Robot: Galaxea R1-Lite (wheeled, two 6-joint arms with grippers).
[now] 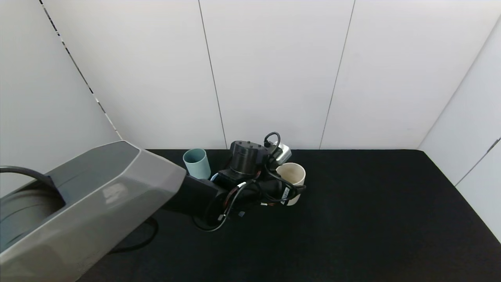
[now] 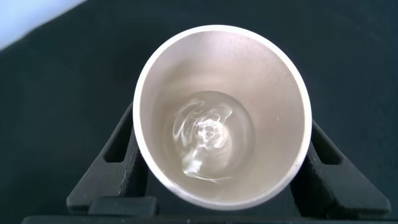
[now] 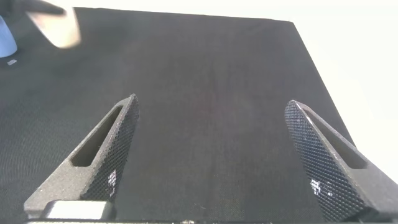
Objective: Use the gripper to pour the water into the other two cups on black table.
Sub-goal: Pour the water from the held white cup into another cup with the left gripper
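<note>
Cream-beige cup [image 2: 222, 115] holds swirling clear water [image 2: 208, 140] (left tool [image 2: 222, 168] clamped).

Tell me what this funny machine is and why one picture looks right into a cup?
It is a robot with two arms, and each arm ends in a pincer that can squeeze things. The big picture comes from a camera on the robot's head, looking down at a black table. The other two come from small cameras on its wrists.

The left pincer is shut on the cream cup. Its wrist camera looks straight down into that cup, so you see the water shimmering at the bottom.

A greenish cup stands on the table beside that arm. A bit of a light blue cup peeks in at the edge of the right wrist picture.

The right pincer is open, holds nothing and hangs above bare table.
</note>
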